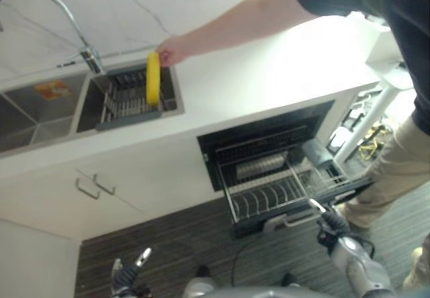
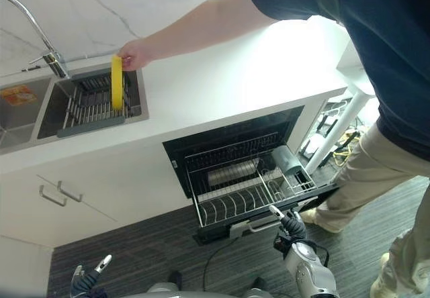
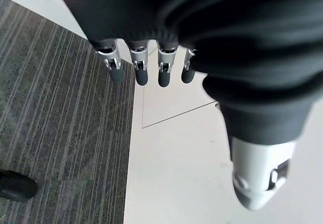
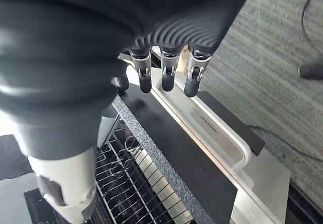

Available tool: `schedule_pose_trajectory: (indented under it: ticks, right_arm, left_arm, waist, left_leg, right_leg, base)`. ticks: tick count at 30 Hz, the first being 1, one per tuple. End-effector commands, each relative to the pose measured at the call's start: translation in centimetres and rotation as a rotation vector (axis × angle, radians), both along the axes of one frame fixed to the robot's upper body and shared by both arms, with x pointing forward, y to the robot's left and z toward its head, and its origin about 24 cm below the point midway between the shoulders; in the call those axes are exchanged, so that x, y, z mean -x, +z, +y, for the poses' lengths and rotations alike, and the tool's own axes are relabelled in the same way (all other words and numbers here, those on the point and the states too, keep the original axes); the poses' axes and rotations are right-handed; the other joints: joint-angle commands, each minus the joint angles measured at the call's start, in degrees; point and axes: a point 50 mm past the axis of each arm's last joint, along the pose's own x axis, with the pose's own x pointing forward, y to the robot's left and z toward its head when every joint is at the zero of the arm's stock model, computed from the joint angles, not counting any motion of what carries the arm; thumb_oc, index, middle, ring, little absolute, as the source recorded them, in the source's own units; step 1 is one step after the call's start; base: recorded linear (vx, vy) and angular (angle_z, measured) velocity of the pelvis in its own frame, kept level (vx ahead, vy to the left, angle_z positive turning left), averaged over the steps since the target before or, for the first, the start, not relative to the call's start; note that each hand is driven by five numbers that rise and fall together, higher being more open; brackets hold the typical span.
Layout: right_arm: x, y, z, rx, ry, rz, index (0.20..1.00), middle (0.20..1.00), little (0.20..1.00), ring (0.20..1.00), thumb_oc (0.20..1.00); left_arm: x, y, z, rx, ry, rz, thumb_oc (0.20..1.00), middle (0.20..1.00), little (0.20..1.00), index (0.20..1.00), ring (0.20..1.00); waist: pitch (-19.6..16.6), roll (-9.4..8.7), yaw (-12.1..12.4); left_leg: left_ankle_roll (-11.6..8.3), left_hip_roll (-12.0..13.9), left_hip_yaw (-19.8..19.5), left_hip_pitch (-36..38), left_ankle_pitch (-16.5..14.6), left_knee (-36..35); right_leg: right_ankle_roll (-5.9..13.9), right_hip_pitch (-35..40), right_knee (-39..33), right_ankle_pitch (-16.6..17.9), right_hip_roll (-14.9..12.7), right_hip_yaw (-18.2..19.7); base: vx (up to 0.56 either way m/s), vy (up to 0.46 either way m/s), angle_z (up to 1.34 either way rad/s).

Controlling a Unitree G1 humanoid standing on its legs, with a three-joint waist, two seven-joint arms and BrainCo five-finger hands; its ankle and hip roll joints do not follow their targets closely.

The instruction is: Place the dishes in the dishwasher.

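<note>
Dish, a round yellow plate (image 1: 153, 78), stands on edge in the dark slatted drying rack (image 1: 127, 96) set in the right-hand steel sink basin (image 1: 91, 107), far left of the scene, pinched at its top by a person's hand (image 1: 171, 51).

Near to far:
- Left hand (image 1: 129, 271), near left, low over the striped dark carpet (image 1: 168, 244); fingers straight, released, empty.
- Right hand (image 1: 329, 221), near right, just above the silver bar handle (image 4: 222, 138) of the pulled-out dishwasher drawer (image 1: 282, 214); fingers relaxed, grasping nothing.
- Wire dish basket (image 1: 269, 190) in the drawer; no plates visible in its slots.
- White countertop (image 1: 269, 76) beyond, sink at its left end.

Key relation: plate lies far beyond both hands, left of the right one but slightly right of the left one, well apart from each. Judgement: left hand is the nearer one for taking it; the right one sits by the basket, the destination.
</note>
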Motion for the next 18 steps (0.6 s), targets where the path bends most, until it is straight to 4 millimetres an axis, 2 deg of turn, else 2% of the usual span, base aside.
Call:
schedule_pose_trajectory:
  ticks: [1,2,4,6,9,10,11,13,15,16,17,18]
  right_arm:
    - [-4.9,6.2,0.2,0.072,0.069,-0.354,1.000,1.000,1.000,1.000,1.000]
    - [-5.0,6.8,0.0,0.117,0.079,-0.378,1.000,1.000,1.000,1.000,1.000]
    - [-4.8,8.6,-1.4,0.169,0.038,-0.426,1.000,1.000,1.000,1.000,1.000]
    - [-4.3,9.6,-2.9,0.194,-0.003,-0.462,1.000,1.000,1.000,1.000,1.000]
    - [-4.3,11.4,-4.3,0.235,-0.004,-0.531,1.000,1.000,1.000,1.000,1.000]
    - [-4.3,11.7,-4.3,0.243,0.003,-0.549,1.000,1.000,1.000,1.000,1.000]
    - [-4.1,12.1,-4.1,0.255,-0.001,-0.582,1.000,1.000,1.000,1.000,1.000]
    - [-3.6,12.4,-3.9,0.279,-0.021,-0.608,1.000,1.000,1.000,1.000,1.000]
    - [-2.5,12.4,-3.8,0.265,-0.063,-0.646,1.000,1.000,1.000,1.000,1.000]
    - [-2.0,12.3,-3.7,0.274,-0.084,-0.654,1.000,1.000,1.000,1.000,1.000]
    - [-2.1,12.3,-3.4,0.277,-0.086,-0.660,1.000,1.000,1.000,1.000,1.000]
    - [-2.3,12.3,-3.2,0.279,-0.078,-0.660,1.000,1.000,1.000,1.000,1.000]
  left_arm:
    - [-0.9,1.3,2.5,-0.064,0.069,-0.090,1.000,1.000,1.000,1.000,1.000]
    - [-0.4,1.0,2.3,-0.048,0.084,-0.085,1.000,1.000,1.000,1.000,1.000]
    - [-0.1,0.4,1.7,0.004,0.071,-0.071,1.000,1.000,1.000,1.000,1.000]
    - [0.6,-0.4,0.8,0.061,0.051,-0.052,1.000,1.000,1.000,1.000,1.000]
    - [1.3,-2.2,-2.0,0.285,0.017,-0.004,1.000,1.000,1.000,1.000,1.000]
    - [1.2,-2.4,-2.2,0.316,0.025,-0.006,1.000,1.000,1.000,1.000,1.000]
    - [0.9,-2.5,-2.0,0.375,0.050,-0.009,1.000,1.000,1.000,1.000,1.000]
    - [0.8,-2.5,-1.4,0.383,0.056,-0.007,1.000,1.000,1.000,1.000,1.000]
    - [0.3,-2.4,-0.9,0.384,0.034,-0.004,1.000,1.000,1.000,1.000,1.000]
    - [0.6,-2.2,-0.4,0.369,0.008,0.007,1.000,1.000,1.000,1.000,1.000]
    - [0.7,-2.2,-0.2,0.367,0.014,0.007,1.000,1.000,1.000,1.000,1.000]
    - [0.9,-2.1,0.0,0.367,0.026,0.005,1.000,1.000,1.000,1.000,1.000]
  waist:
    - [0.89,-2.82,1.97]
    - [1.16,-2.45,1.81]
    - [1.56,-2.15,-0.57]
    - [1.46,-2.78,-2.12]
    - [1.69,-4.07,-3.48]
    - [1.79,-4.32,-3.84]
    - [1.82,-4.95,-4.80]
    - [1.92,-5.82,-4.91]
    - [2.04,-7.12,-4.35]
    - [2.29,-7.88,-3.94]
    - [2.50,-8.29,-3.41]
    - [2.85,-8.29,-2.70]
  left_leg:
    - [-0.97,1.29,2.07,-0.82,-1.10,0.34]
    - [-0.87,1.09,2.46,-1.45,-0.70,0.34]
    - [-1.38,2.44,10.79,-1.84,1.25,0.34]
    - [-2.26,4.00,14.11,-1.35,2.27,0.75]
    - [-2.75,4.79,11.91,-1.10,1.25,1.81]
    - [-2.78,4.86,12.26,-1.15,1.10,1.54]
    - [-2.61,5.16,13.91,-0.91,0.95,0.85]
    - [-2.05,4.16,13.28,-0.94,0.08,0.68]
    - [-1.04,1.58,12.19,-1.33,-1.33,0.76]
    - [-0.05,-0.45,11.57,-0.57,-3.07,0.61]
    - [0.75,-1.63,12.52,-0.13,-4.13,0.66]
    - [1.35,-2.33,13.46,0.68,-5.17,0.76]
  right_leg:
    - [1.49,-0.40,0.43,-3.09,-2.94,2.27]
    - [1.40,-0.81,0.43,-2.99,-2.95,2.66]
    - [1.35,-0.44,0.43,-2.82,-3.76,-0.08]
    - [1.69,-0.29,0.43,-2.20,-4.88,-1.53]
    - [3.26,-2.28,0.76,-0.41,-7.58,1.08]
    - [4.30,-2.72,0.87,0.23,-8.53,1.37]
    - [6.42,-3.16,0.98,1.50,-10.30,1.79]
    - [6.86,-3.73,1.14,3.56,-11.89,2.54]
    - [6.86,-4.14,1.49,6.80,-14.64,2.24]
    - [6.86,-5.66,3.37,10.52,-16.70,1.00]
    - [6.86,-7.06,5.18,12.52,-18.08,-0.90]
    - [6.86,-7.32,6.43,12.87,-18.45,-2.70]
  base:
    - [-0.12,0.048,-0.26]
    - [-0.14,0.139,-0.25]
    - [-0.16,0.284,0.07]
    - [-0.09,0.408,1.04]
    - [-0.05,0.629,0.73]
    - [-0.01,0.648,0.03]
    - [0.01,0.565,-0.08]
    - [0.02,0.459,0.29]
    - [0.07,0.452,0.19]
    - [0.09,0.457,0.06]
    - [0.06,0.449,0.18]
    - [-0.01,0.554,0.14]
